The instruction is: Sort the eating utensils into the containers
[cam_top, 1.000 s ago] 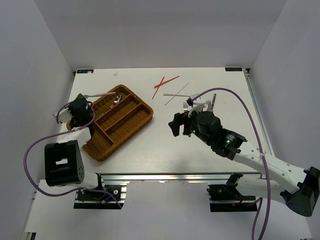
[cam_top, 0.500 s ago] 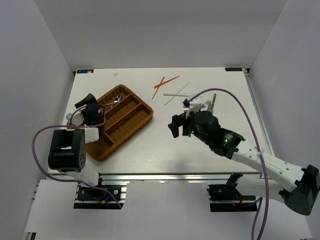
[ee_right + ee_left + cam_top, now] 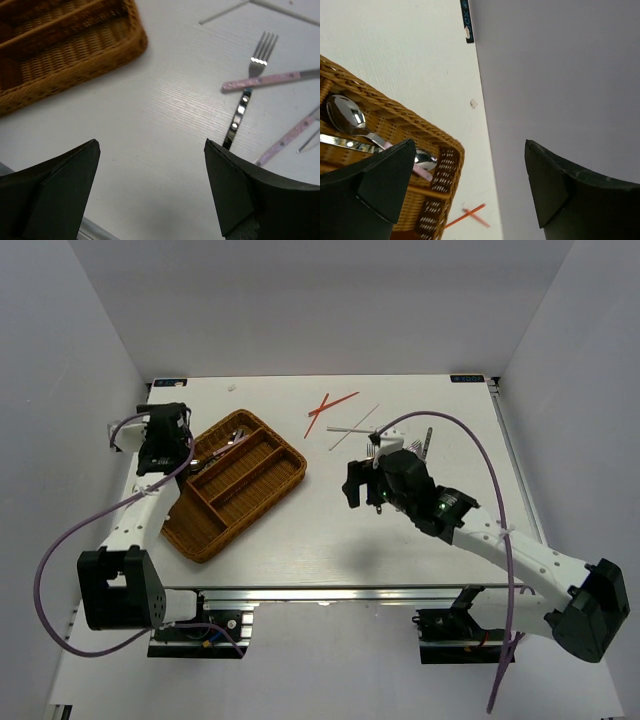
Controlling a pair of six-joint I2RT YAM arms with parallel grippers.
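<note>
Surface carries the wicker tray at left, with only its far compartment in use: a couple of spoons lie there and the other compartments look bare. Left fingers are spread wide and empty above that far end. Right fingers are also apart and empty, over the loose fork and pink-handled knife. Red chopsticks and silver-white chopsticks lie unsorted further back. Judged early, with most left to do

left arm and right arm: white links, black joints, looping purple cables
</note>
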